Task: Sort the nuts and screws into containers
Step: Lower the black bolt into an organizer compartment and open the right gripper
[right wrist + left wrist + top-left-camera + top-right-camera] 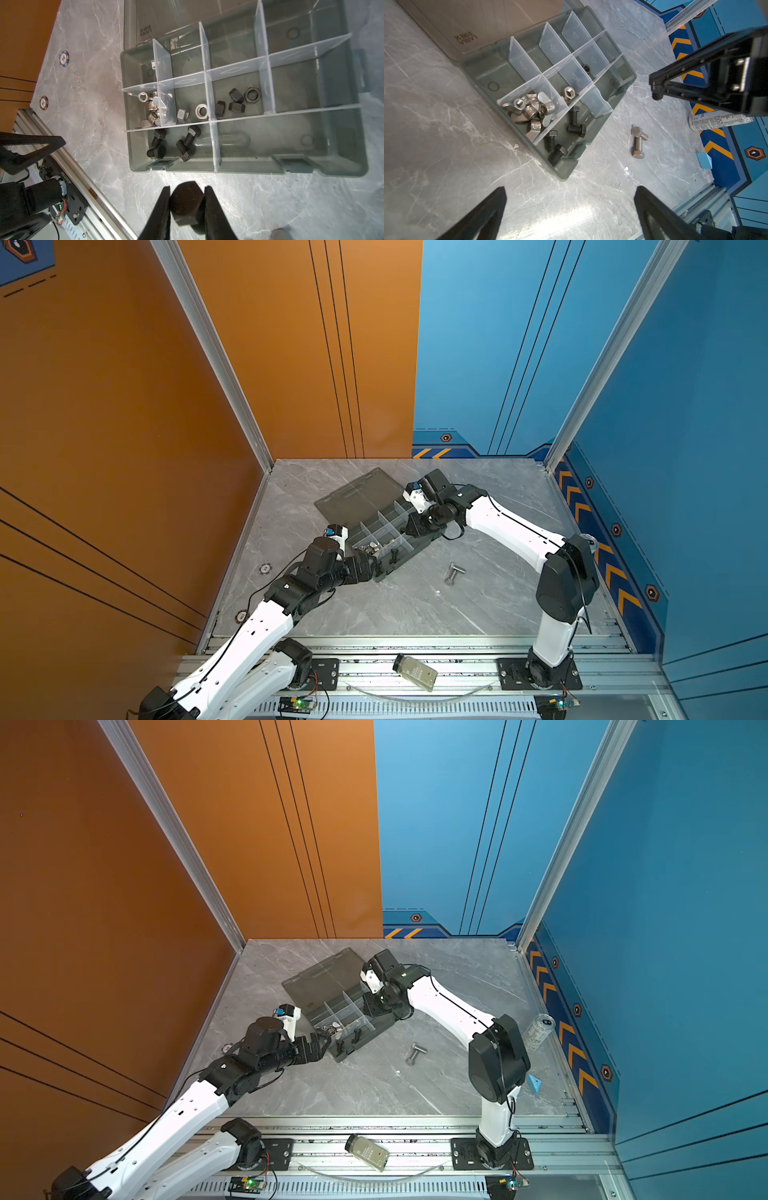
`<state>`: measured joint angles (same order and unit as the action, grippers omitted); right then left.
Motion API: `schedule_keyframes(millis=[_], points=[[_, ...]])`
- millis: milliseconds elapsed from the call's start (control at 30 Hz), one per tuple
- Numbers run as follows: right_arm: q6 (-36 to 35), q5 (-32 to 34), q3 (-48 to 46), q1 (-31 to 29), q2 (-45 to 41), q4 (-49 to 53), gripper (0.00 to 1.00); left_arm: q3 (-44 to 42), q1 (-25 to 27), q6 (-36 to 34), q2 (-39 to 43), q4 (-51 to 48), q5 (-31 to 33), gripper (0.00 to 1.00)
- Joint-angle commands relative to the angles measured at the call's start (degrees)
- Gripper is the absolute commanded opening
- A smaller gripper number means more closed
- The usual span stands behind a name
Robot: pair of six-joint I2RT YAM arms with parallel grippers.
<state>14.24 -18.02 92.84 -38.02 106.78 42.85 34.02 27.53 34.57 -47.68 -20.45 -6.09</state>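
Right wrist view, stock as found: one smoky-grey organiser box on the grey marbled surface, its lid lying open and flat behind it, its interior split into cells by pale translucent dividers. Middle row, from the end cell inward: a heap of silver wing nuts; then one silver hex nut with one silver ring beside it; then four black nuts. The long front cell next to the wing nuts held four black bolts, lying loose at odd angles. The right fingers were drawn almost together and clamped on the hex head of a fifth black screw. In the left wrist view its threaded end showed below the tips. They hung near the end of the box farthest from the left arm, and whether over that end or just beside it could not be told. The left fingers were spread wide with nothing between them, over bare surface close to the corner of the box that held the bolts. Two silver bolts lay on the surface, touching each other, apart from the box. Sundries: a drink can near the right wall, an olive-labelled bottle lying on the front rail, and two poker chips by the surface's left edge.
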Motion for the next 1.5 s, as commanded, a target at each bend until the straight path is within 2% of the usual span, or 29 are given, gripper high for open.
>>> schedule_keyframes(millis=[0,167,233,633,833,1267,1400,1467], points=[[1.27,-0.84,2.08,-1.21,2.1,-0.85,0.0,-1.21,-0.84,0.6,0.66,-0.83,-0.21,0.98],[1.67,-0.96,3.56,-1.71,5.54,-0.98,0.01,-1.15,-1.29,0.49,0.24,-0.65,-0.9,0.98],[1.65,-0.67,4.12,-3.71,6.86,-0.7,0.02,-1.32,-1.34,0.52,0.22,-0.37,-0.95,0.98],[1.0,3.99,7.44,-5.56,11.69,2.04,0.05,-1.83,-2.0,0.05,0.05,0.67,-2.6,0.98],[0.97,5.2,7.28,-5.68,13.56,2.74,0.26,-2.25,-2.04,0.28,0.01,1.43,-3.05,0.98],[0.88,5.41,7.6,-5.5,13.56,3.04,0.39,-2.29,-2.05,0.46,-0.17,1.68,-3.49,0.98],[0.93,5.29,7.08,-4.98,12.44,3.1,0.41,-1.94,-1.91,0.63,-0.09,1.33,-3.49,0.98],[0.95,4.9,6.28,-4.57,9.29,2.99,0.42,-1.6,-1.57,0.76,-0.08,1.28,-3.33,0.98]])
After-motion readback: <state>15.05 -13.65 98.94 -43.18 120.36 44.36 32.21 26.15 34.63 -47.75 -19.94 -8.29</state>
